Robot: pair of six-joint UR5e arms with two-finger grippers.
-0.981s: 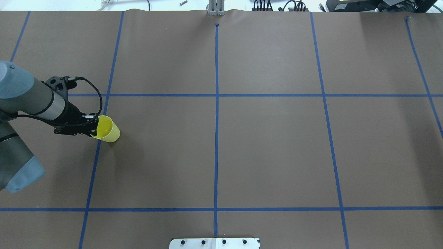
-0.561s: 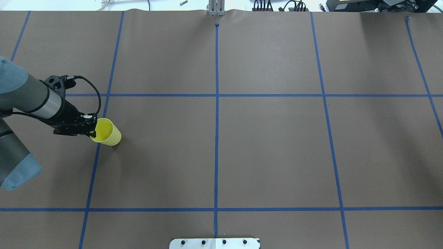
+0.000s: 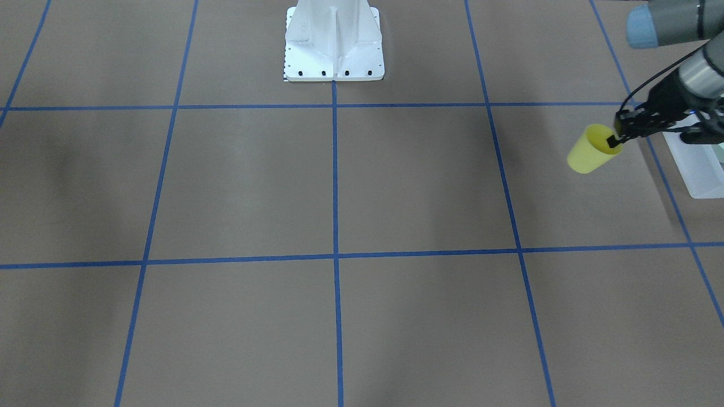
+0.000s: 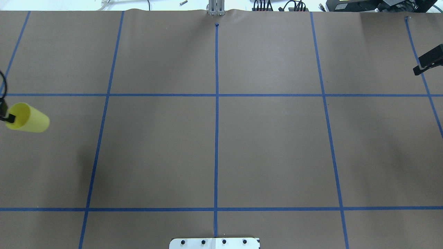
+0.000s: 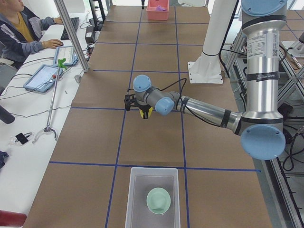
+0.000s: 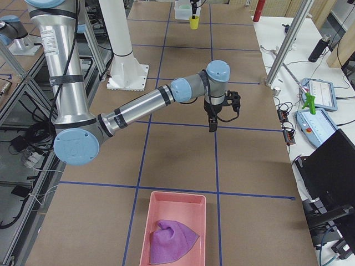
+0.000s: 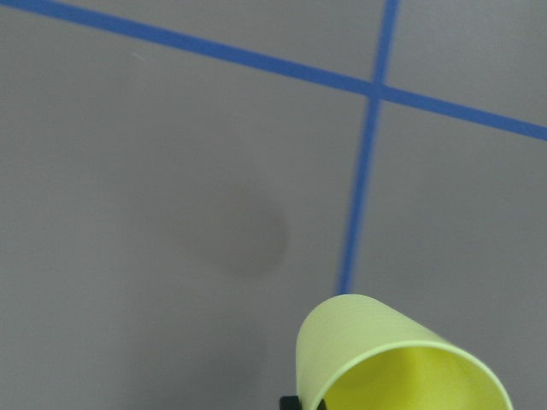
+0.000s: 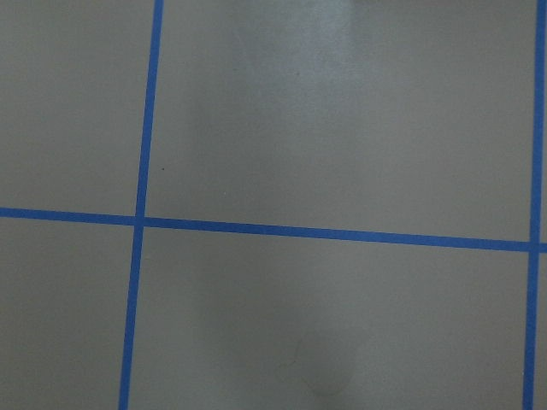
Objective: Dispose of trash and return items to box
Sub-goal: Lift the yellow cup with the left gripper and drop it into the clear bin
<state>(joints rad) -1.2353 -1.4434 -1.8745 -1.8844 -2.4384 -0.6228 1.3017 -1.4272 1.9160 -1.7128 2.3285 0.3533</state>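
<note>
Pinching the yellow cup (image 3: pixel 588 152) by its rim, my left claw (image 3: pixel 613 141) holds it tilted clear of the bench (image 3: pixel 396 181), ready for the box (image 3: pixel 697 169) where the green bowl (image 5: pixel 158 200) sits.

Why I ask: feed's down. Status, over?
Left gripper shut on cup, airborne, tilted, short of box. Bowl in box. Right gripper far off, open. Nothing seen in the way.

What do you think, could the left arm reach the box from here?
Probably yes: the left hand holds the cup clear of the table, and the open box nearby holds only the bowl.
</note>
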